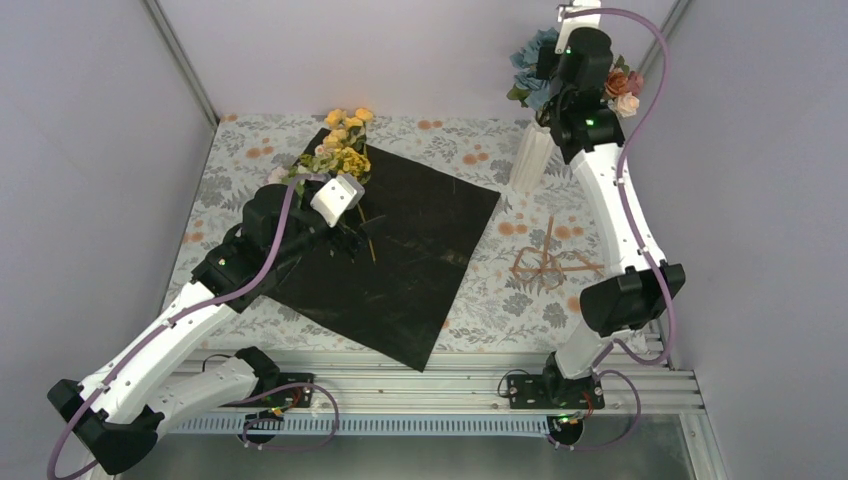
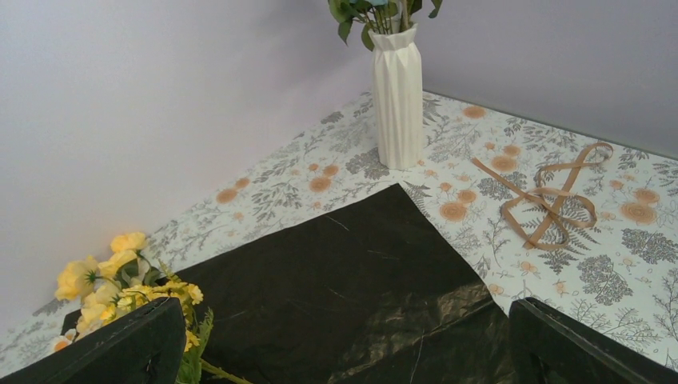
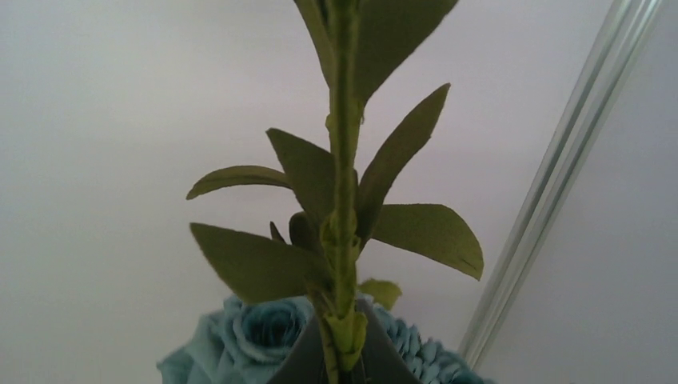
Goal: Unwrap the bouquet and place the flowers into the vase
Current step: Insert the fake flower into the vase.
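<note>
Over the black sheet (image 1: 400, 250) the left hand (image 2: 344, 352) stands wide apart, holding nothing, yellow flowers (image 2: 120, 280) just by its left finger; above the vase (image 1: 530, 155) the right hand (image 3: 340, 368) is clamped on a leafy green stem (image 3: 344, 160), blue blooms (image 3: 264, 328) beside it.

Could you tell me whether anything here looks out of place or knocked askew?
Nothing damaged or tipped: the vase stands upright. Only a loose tan ribbon lies tangled on the tablecloth beside the black sheet, and yellow flowers lie at its corner.
</note>
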